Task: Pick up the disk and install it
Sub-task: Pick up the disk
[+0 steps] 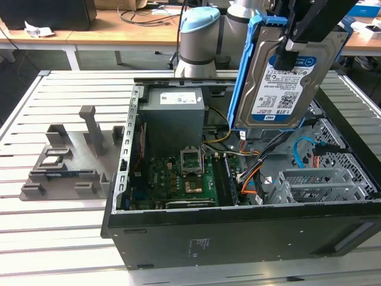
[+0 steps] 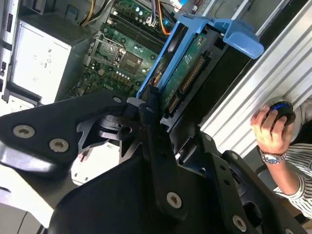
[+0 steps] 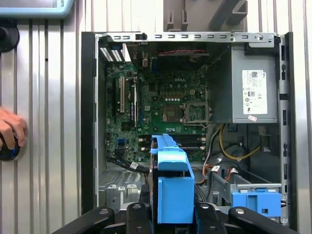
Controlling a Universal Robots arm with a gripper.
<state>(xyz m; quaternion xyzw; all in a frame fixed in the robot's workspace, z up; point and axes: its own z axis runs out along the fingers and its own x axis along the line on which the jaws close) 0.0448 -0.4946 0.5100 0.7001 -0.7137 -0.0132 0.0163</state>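
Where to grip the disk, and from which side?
Pinch the disk across its flat faces at the upper end, from above, as the tool does now. It hangs upright, and that leaves the blue rails free.

So the open black metal computer case (image 1: pixel 238 238) lies on the slatted metal surface (image 1: pixel 53 244), with the grey plastic fixture block (image 1: pixel 59 161) beside it at the exterior view's left. Inside, the grey metal power supply box (image 1: pixel 172 116) sits behind the green motherboard (image 1: pixel 172 179). The silver rectangular hard disk in blue plastic rails (image 1: pixel 286 89) hangs above the case.
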